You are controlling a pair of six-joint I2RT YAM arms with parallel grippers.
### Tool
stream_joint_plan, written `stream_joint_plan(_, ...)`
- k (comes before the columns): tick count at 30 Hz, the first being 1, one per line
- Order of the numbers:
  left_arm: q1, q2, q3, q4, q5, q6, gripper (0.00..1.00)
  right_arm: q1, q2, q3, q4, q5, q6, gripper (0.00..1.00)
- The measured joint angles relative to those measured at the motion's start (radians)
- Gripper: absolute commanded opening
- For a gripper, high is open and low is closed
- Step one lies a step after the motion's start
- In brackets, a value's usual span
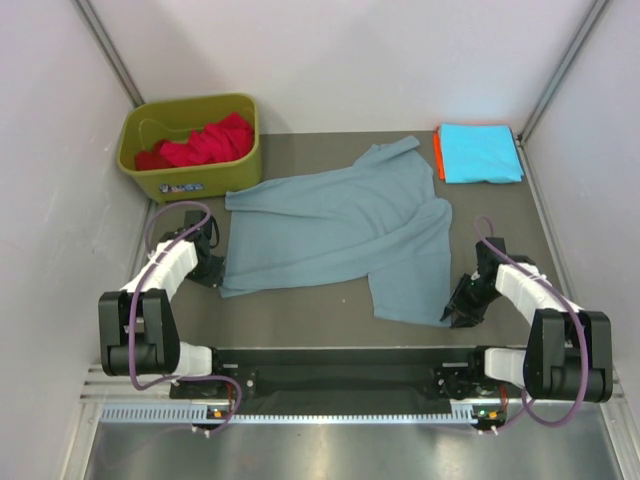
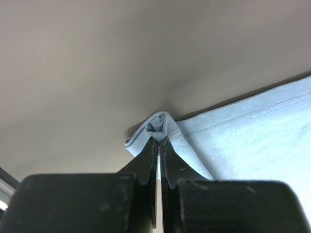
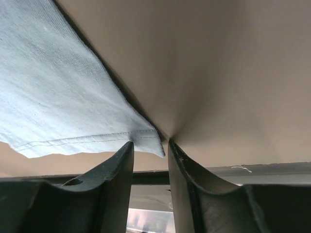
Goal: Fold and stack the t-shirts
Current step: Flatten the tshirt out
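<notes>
Grey-blue t-shirt [image 1: 330, 225] lies spread across the tabletop [image 1: 300, 325], its long axis left-right; left jaws are clenched on its near-left corner, while right jaws stand apart with the near-right corner at their mouth, ungripped.

A robot test cell, probably in a lab, is indicated: white walls [image 1: 330, 60] beyond the fingers [image 3: 109, 187], grey table [image 1: 300, 315] beneath, metal rail [image 1: 330, 412] behind.

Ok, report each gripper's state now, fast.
Left gripper: shut on a corner of the grey-blue t-shirt.
Right gripper: open, at the shirt's hem corner, not clamped.
</notes>
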State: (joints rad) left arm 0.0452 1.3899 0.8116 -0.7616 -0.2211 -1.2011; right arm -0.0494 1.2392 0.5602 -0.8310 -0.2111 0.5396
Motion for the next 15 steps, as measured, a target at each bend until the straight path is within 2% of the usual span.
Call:
stream_joint_plan(4,0.000,0.000,0.000,0.000,0.000,0.000,0.00,0.000,0.007,-0.003,0.004,-0.004,0.006,0.27)
stream_joint_plan(9,0.000,0.000,0.000,0.000,0.000,0.000,0.00,0.000,0.026,-0.005,0.016,-0.024,0.012,0.01)
stream_joint_plan(15,0.000,0.000,0.000,0.004,0.023,0.036,0.00,0.001,0.018,0.003,0.026,-0.006,0.015,0.00)
